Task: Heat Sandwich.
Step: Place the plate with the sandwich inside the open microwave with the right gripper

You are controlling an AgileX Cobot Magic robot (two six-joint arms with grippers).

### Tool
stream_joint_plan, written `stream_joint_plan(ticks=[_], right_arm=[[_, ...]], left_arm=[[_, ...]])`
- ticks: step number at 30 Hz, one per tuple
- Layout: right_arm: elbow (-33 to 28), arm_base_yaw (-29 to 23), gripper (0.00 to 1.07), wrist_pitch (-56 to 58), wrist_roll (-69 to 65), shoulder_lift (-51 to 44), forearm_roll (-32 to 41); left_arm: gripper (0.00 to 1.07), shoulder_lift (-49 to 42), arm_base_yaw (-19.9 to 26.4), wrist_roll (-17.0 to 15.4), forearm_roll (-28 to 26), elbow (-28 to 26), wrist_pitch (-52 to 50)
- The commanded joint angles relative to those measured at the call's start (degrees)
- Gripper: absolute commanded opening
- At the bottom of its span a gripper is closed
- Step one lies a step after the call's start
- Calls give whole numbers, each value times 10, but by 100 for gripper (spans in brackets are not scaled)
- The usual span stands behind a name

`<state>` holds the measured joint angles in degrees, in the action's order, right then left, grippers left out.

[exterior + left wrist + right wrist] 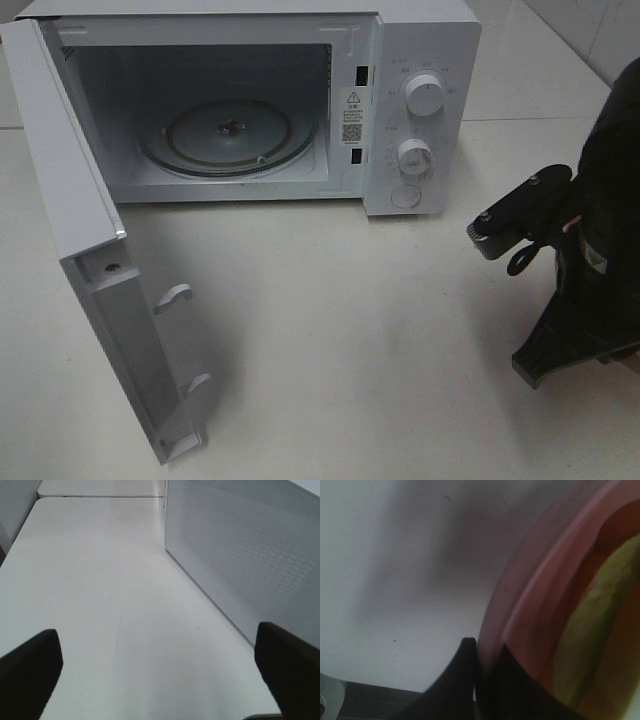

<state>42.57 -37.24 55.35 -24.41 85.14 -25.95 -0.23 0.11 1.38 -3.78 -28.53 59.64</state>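
My right gripper [485, 649] is clamped on the rim of the pink plate [540, 590]. One dark finger lies outside the rim and one inside, with the smooth, rounded, slightly glossy lip pinched between them. The sandwich [590, 630] lies on that plate, close against the inner slope. A pale yellow-green band of filling runs between orange-brown crust edges, matte and blurred at this close range. I cannot tell whether the plate rests on the counter [350, 330] or hangs above it. From the high camera the plate and sandwich are hidden, and only my right arm [600, 200], black and bulky, shows at the right edge.

My left gripper [159, 667] has its fingers spread wide apart and holds nothing. Its two dark, blunt tips hover over the smooth white counter beside the microwave [420, 60], whose side wall is stippled with fine perforations.

The microwave is a white box with its flat door [70, 200] swung out to the left. Two hooked latches stick out of the door's inner edge. Inside sits a round glass turntable [230, 135] with a raised ring. On the front panel are two round ribbed knobs, upper [425, 97] and lower [414, 156], above a circular button [405, 196].
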Motion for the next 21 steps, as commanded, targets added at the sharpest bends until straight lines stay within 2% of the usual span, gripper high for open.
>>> stream_joint_plan(ticks=[1, 21], right_arm=[[-2, -20, 0, 10, -3, -4, -14], [-2, -136, 0, 8, 20, -4, -20]], left_arm=[[100, -11, -1, -1, -1, 2, -3], [100, -11, -1, -1, -1, 2, -3]])
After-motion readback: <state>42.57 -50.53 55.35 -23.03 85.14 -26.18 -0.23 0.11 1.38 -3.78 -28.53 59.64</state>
